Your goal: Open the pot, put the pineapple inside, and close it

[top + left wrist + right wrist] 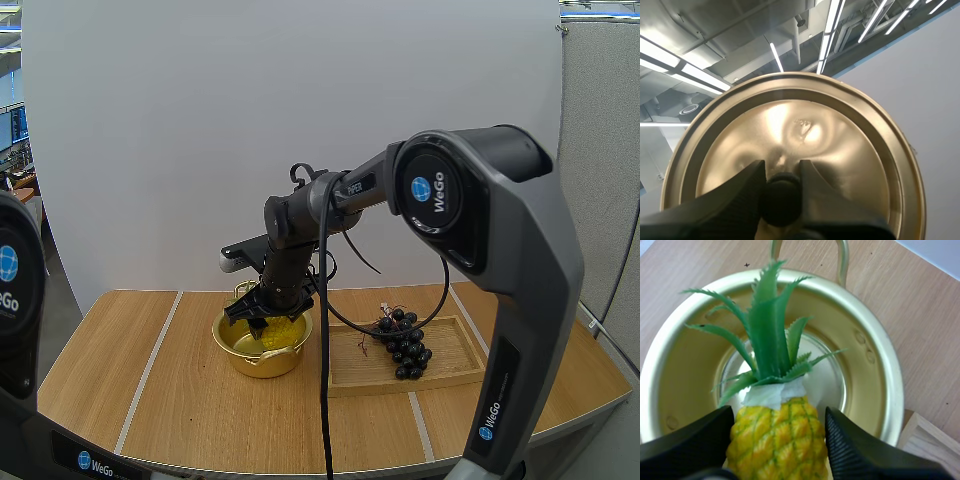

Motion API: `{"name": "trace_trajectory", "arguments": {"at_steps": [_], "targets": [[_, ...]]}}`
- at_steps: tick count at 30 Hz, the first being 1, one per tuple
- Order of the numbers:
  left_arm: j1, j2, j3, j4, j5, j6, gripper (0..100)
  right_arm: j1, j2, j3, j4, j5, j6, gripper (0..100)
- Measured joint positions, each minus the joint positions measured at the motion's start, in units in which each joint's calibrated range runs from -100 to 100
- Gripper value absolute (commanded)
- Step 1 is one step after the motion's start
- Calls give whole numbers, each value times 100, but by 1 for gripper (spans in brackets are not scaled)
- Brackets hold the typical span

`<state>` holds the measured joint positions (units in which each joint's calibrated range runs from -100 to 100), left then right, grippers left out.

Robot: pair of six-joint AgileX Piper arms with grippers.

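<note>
Light: bright, even, from overhead.
Glare: soft highlights on the lid (805,132) and inside the pot (262,362).
Shadows: faint, on the desk (150,380) beneath the pot.
Distortion: the high view bows towards its edges.

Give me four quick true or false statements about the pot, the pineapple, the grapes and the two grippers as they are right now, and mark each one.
1. The pot has no lid on it. True.
2. The right gripper is empty. False: its fingers pinch the pineapple, leaves pointing down into the open pot.
3. The grapes lie inside the pot. False: they lie on the wooden tray beside the pot.
4. The left gripper holds the lid by its black knob. True.
</note>
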<state>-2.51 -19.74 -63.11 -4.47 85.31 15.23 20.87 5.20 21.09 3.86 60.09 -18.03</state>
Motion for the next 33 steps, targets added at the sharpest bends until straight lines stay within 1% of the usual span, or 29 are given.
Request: {"name": "trace_trajectory", "arguments": {"at_steps": [5,12,17,18,19,21,22,24,25,33], "targets": [[0,0,0,0,0,0,0,0,232,-207,40,170,0,0],[0,0,0,0,0,0,0,0,505,-220,51,191,0,0],[0,0,0,0,0,0,0,0,733,-235,181,229,-9,0],[0,0,0,0,0,0,0,0,763,-235,245,235,-39,7],[0,0,0,0,0,0,0,0,775,-235,324,250,-72,20],[0,0,0,0,0,0,0,0,775,-245,470,250,-133,50],[0,0,0,0,0,0,0,0,775,-245,514,250,-158,62],[0,0,0,0,0,0,0,0,778,-245,549,250,-169,94],[0,0,0,0,0,0,0,0,789,-245,550,256,-182,100],[0,0,0,0,0,0,0,0,757,-261,571,395,-191,100]]}}
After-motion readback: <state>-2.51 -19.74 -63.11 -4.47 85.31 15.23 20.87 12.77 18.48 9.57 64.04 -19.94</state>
